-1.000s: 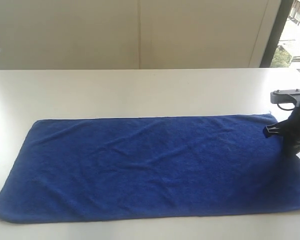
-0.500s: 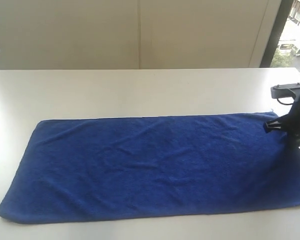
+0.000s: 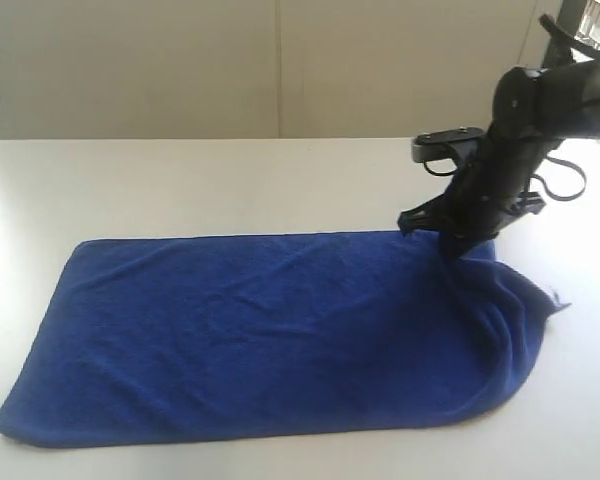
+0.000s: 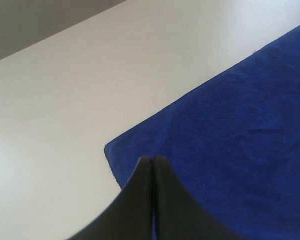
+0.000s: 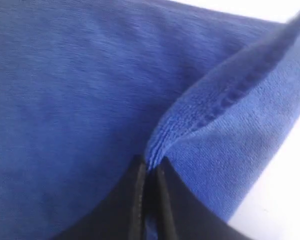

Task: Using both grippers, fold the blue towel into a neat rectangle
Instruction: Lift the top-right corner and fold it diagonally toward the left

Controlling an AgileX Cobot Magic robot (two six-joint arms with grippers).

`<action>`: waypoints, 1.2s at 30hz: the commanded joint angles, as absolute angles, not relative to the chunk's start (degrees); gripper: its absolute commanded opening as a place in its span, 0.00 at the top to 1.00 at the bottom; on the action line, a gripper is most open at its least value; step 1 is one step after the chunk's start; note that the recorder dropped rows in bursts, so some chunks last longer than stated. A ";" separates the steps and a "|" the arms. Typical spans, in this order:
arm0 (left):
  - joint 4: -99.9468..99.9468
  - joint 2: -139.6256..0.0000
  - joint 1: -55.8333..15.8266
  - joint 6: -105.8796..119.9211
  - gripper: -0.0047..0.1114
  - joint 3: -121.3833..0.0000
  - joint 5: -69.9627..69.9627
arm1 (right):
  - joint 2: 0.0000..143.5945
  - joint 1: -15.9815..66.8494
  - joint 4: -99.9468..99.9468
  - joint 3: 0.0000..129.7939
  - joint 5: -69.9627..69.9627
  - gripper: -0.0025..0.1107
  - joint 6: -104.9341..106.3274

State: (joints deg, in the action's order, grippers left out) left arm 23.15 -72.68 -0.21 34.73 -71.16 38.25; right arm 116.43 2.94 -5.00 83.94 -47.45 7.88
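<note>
Blue terry cloth, the blue towel (image 3: 270,335), is spread over most of a white tabletop (image 3: 230,185). Its long axis runs left to right across the exterior view, and its short ends point to either side. The left end lies flat, while the right end is raised into a rounded hump, because its far corner is pinched by the right gripper (image 3: 458,246) and held a little above the cloth. In the right wrist view the two black fingers (image 5: 132,200) are seen closed on a hemmed edge of the towel, a fold of which is squeezed between their tips. The grip is judged to be placed there so that the right end can be carried over toward the left end, halving the towel across its length. Only a bit of the left gripper (image 4: 153,161) is seen at the left edge of the exterior view. In its own wrist view its fingers are pressed together with nothing between them, poised well above a corner of the towel; no cloth is touched.
</note>
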 commanded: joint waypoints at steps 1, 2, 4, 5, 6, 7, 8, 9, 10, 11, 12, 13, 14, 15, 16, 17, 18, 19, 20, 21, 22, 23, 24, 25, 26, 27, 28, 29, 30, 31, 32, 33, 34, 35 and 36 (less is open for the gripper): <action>24.42 -71.99 -0.17 34.85 0.96 -70.76 37.97 | 115.91 8.94 -6.70 85.73 -47.51 0.93 8.75; 24.42 -71.99 -0.17 34.85 0.96 -70.76 37.81 | 115.91 10.06 -7.07 86.12 -47.51 0.93 8.75; 24.42 -71.99 -0.17 34.85 0.96 -70.76 37.81 | 116.18 12.82 -8.77 86.95 -47.37 0.93 8.87; 24.42 -71.99 -0.17 34.85 0.96 -70.76 37.81 | 116.34 14.15 -9.46 87.40 -47.37 0.93 8.86; 24.42 -71.99 -0.17 34.85 0.96 -70.76 37.81 | 116.63 15.59 -9.92 87.99 -47.09 0.93 8.86; 24.42 -71.99 -0.17 34.85 0.96 -70.76 37.81 | 116.90 16.99 -10.42 88.66 -46.93 0.93 8.86; 24.31 -71.99 -0.17 34.85 0.96 -70.76 37.81 | 117.28 18.14 -10.80 89.25 -46.63 0.93 8.86; 24.31 -71.99 -0.17 34.85 0.96 -70.76 37.81 | 117.64 19.52 -10.94 90.09 -46.65 0.93 8.86; 24.02 -71.99 -0.17 34.85 0.96 -70.76 37.81 | 118.29 20.95 -10.99 91.04 -46.65 0.93 8.86; 23.59 -71.99 -0.17 34.85 0.96 -70.76 37.81 | 118.91 22.07 -11.10 92.12 -46.65 0.93 8.86; 23.36 -71.99 -0.17 34.85 0.96 -70.76 37.81 | 119.59 23.63 -11.64 93.25 -46.65 0.93 8.86; 23.36 -71.99 -0.17 34.85 0.96 -70.76 37.81 | 120.32 24.59 -12.30 94.37 -46.65 0.93 8.86; 23.07 -71.99 -0.17 34.85 0.96 -70.76 37.81 | 120.83 25.76 -13.07 95.33 -46.65 0.93 8.86; 22.80 -71.99 -0.17 34.85 0.96 -70.76 37.81 | 121.53 26.85 -13.98 96.48 -46.65 0.93 8.86; 22.65 -71.99 -0.17 34.85 0.96 -70.76 37.81 | 122.18 27.86 -14.87 97.70 -46.65 0.93 8.86; 22.65 -71.99 -0.17 34.85 0.96 -70.76 37.81 | 122.59 28.66 -15.58 98.77 -46.65 0.93 8.86; 22.65 -71.99 -0.17 34.85 0.96 -70.76 37.81 | 123.41 29.58 -16.17 100.03 -46.65 0.93 8.86; 22.65 -71.99 -0.17 34.85 0.96 -70.76 37.81 | 124.08 30.49 -16.86 101.39 -46.65 0.93 8.86; 22.50 -71.99 -0.17 34.85 0.96 -70.76 37.81 | 124.81 31.18 -17.31 102.83 -46.79 0.93 8.86; 22.39 -71.99 -0.17 34.85 0.96 -70.76 37.81 | 125.59 32.15 -18.02 104.28 -47.07 0.93 8.86; 22.28 -71.99 -0.17 34.85 0.96 -70.76 37.81 | 126.36 32.76 -18.43 105.73 -47.20 0.93 8.86; 22.28 -71.99 -0.17 34.85 0.96 -70.76 37.81 | 126.89 33.34 -18.66 106.89 -47.20 0.93 8.86; 22.28 -71.99 -0.17 34.85 0.96 -70.76 37.81 | 127.71 34.17 -18.92 108.63 -47.20 0.93 8.86; 22.05 -71.99 -0.17 34.85 0.96 -70.76 37.81 | 128.34 34.67 -19.30 109.79 -47.32 0.93 8.86; 21.86 -71.99 -0.17 34.85 0.96 -70.76 37.81 | 129.04 35.28 -19.86 111.32 -47.44 0.93 8.86; 21.49 -71.99 -0.17 34.85 0.96 -70.76 37.81 | 129.78 35.95 -20.35 112.84 -47.73 0.93 8.86; 21.20 -71.99 -0.17 34.85 0.96 -70.76 37.71 | 130.38 36.29 -20.90 114.02 -47.96 0.93 8.86; 20.78 -71.99 -0.17 34.85 0.96 -70.76 37.71 | 131.04 36.70 -21.16 115.44 -48.20 0.93 8.86; 20.33 -71.99 -0.17 34.85 0.96 -70.76 37.71 | 131.63 37.10 -21.26 116.76 -48.34 0.93 8.86; 20.08 -71.99 -0.17 34.68 0.96 -70.76 37.58 | 132.16 37.61 -21.26 117.92 -48.34 0.94 8.86; 19.99 -71.99 -0.17 34.68 0.96 -70.76 37.47 | 132.66 37.95 -21.45 119.08 -48.34 0.95 8.86; 19.99 -71.99 -0.17 34.68 0.96 -70.76 37.47 | 133.06 38.25 -21.45 119.99 -48.46 0.97 8.50; 19.99 -71.99 -0.17 34.68 0.96 -70.76 37.34 | 133.59 38.67 -21.72 121.11 -48.58 0.98 8.50; 19.99 -71.99 -0.17 34.68 0.96 -70.76 37.34 | 133.99 38.95 -22.00 122.13 -48.58 0.98 8.39; 19.99 -71.99 -0.17 34.68 0.96 -70.76 37.23 | 134.50 39.39 -22.15 122.93 -48.58 0.98 8.39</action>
State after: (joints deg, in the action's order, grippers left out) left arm 19.71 -72.68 -0.21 34.73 -71.16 37.06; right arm 133.49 38.48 -21.14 120.41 -48.33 8.23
